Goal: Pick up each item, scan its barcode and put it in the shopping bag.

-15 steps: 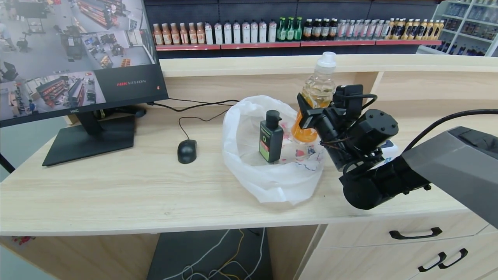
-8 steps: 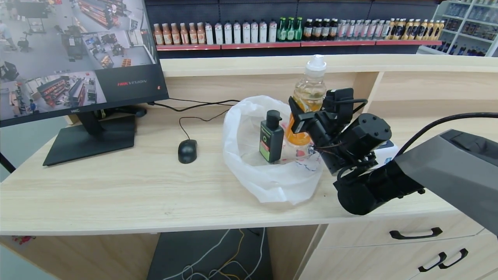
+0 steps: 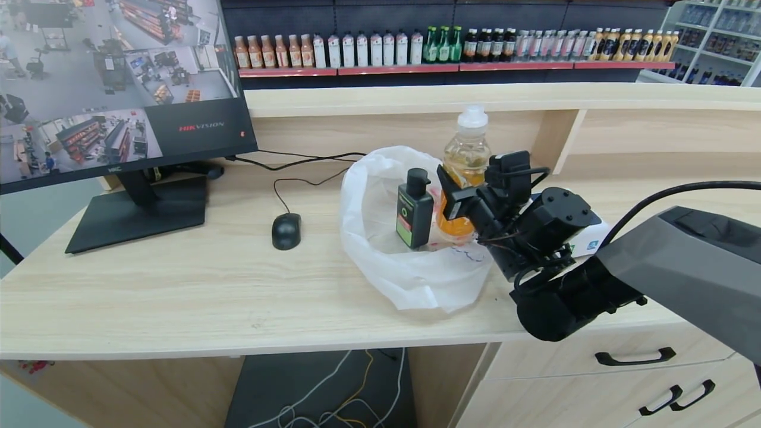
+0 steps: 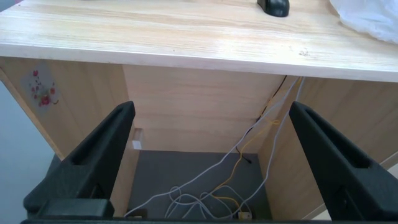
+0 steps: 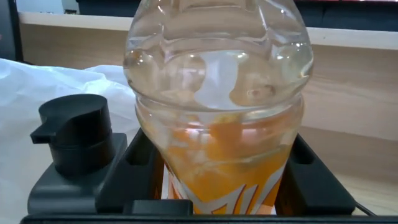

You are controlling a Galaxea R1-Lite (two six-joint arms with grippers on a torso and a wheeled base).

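Bottle of orange drink [image 3: 467,157], clamped in right gripper [image 3: 465,199], sinks over the last second into shopping bag [image 3: 380,261], now at 3 o'clock of black pump bottle [image 3: 414,211], so release probably follows

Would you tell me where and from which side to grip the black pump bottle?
Probably the pump bottle by its body, just under the head, from above and the front: it stands upright in the open bag, its sides look flat, and the drink bottle in the right gripper crowds its right.
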